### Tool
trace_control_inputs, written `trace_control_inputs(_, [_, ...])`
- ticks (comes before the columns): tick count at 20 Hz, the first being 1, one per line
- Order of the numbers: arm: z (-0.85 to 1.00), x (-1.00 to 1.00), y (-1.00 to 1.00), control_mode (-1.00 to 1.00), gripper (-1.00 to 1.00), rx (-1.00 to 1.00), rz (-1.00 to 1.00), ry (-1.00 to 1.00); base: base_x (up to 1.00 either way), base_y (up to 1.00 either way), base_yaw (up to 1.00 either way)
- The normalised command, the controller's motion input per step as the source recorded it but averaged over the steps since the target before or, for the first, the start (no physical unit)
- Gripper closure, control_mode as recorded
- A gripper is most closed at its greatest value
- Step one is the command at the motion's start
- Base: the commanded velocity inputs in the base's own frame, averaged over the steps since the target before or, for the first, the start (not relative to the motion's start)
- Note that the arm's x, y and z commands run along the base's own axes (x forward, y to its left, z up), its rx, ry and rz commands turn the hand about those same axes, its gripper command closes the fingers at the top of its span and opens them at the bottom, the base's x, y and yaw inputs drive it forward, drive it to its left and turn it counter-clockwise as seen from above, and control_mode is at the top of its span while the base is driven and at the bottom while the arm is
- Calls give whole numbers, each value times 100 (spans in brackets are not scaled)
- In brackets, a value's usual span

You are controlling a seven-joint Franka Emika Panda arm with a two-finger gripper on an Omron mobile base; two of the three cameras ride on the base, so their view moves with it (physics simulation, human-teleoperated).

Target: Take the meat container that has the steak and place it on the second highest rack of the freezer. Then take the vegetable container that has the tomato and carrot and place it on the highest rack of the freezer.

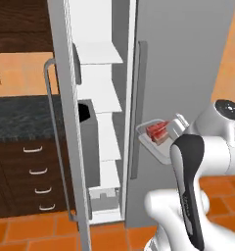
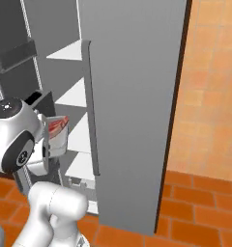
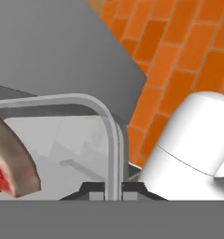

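My gripper (image 3: 113, 187) is shut on the rim of the clear meat container (image 1: 157, 143), which it holds in the air. The red steak (image 1: 156, 132) lies in the container and also shows as the steak (image 3: 7, 164) at the lower left of the hand view. The container (image 2: 58, 137) hangs in front of the freezer's closed right door (image 1: 188, 73), just right of the open freezer compartment, at about the height of a lower shelf. Inside, the highest rack (image 1: 98, 53) and the second highest rack (image 1: 103, 97) are bare white panels. The vegetable container is out of view.
The open freezer door (image 1: 65, 122) with its long handle (image 1: 50, 127) stands left of the opening and carries a dark bin (image 1: 88, 117). A white box (image 1: 105, 197) sits at the compartment's bottom. A dark counter (image 1: 21, 117) over drawers (image 1: 36, 171) lies further left.
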Motion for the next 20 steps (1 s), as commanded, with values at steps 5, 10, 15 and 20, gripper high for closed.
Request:
trace_control_inputs(5, [0,0,0,100,100,0,0,0,0,9,34])
trace_control_inputs(10, [0,0,0,100,100,0,0,0,93,27,5])
trace_control_inputs(15, [0,0,0,100,100,0,0,0,27,-27,12])
trace_control_inputs(20, [0,0,0,100,100,0,0,0,54,6,0])
